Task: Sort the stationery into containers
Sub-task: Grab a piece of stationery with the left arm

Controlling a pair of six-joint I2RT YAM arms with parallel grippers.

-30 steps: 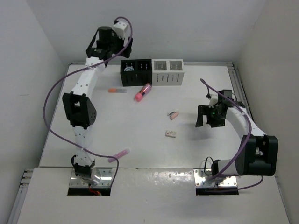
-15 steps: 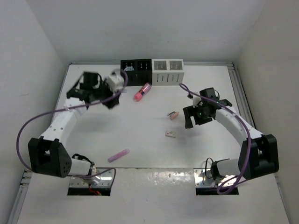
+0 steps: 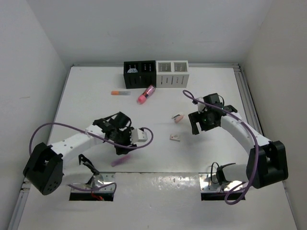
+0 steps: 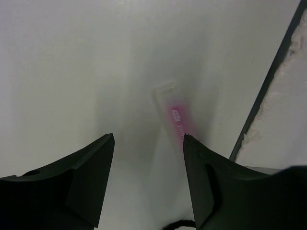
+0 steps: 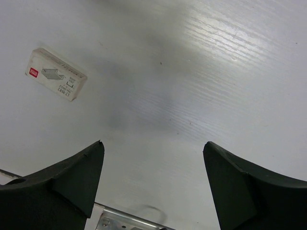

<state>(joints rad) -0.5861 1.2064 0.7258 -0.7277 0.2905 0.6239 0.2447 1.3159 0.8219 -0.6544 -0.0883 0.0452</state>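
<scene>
The pale lilac-pink stick (image 3: 122, 160) lies near the table's front edge. My left gripper (image 3: 121, 145) is open just behind it. In the left wrist view the stick (image 4: 173, 115) is blurred, just ahead of the open left gripper (image 4: 148, 143) and by the right fingertip. Two eraser blocks (image 3: 178, 118) (image 3: 175, 137) lie mid-table. My right gripper (image 3: 195, 125) is open and empty to their right. One block (image 5: 56, 74) shows up-left of the right gripper (image 5: 153, 148). The hot-pink tube (image 3: 146, 94) lies before the black organizer (image 3: 139, 73). The tape roll (image 3: 133, 71) sits inside it. The white organizer (image 3: 172, 73) stands beside it.
A small orange-and-grey item (image 3: 121, 93) lies left of the pink tube. The table's dark front edge (image 4: 268, 81) runs close to the stick. A metal mounting plate (image 5: 124, 220) shows at the bottom of the right wrist view. White walls enclose the table.
My left arm swung down from the back by the organizers to the front left, over the lilac stick. My right gripper moved left toward the eraser blocks.
</scene>
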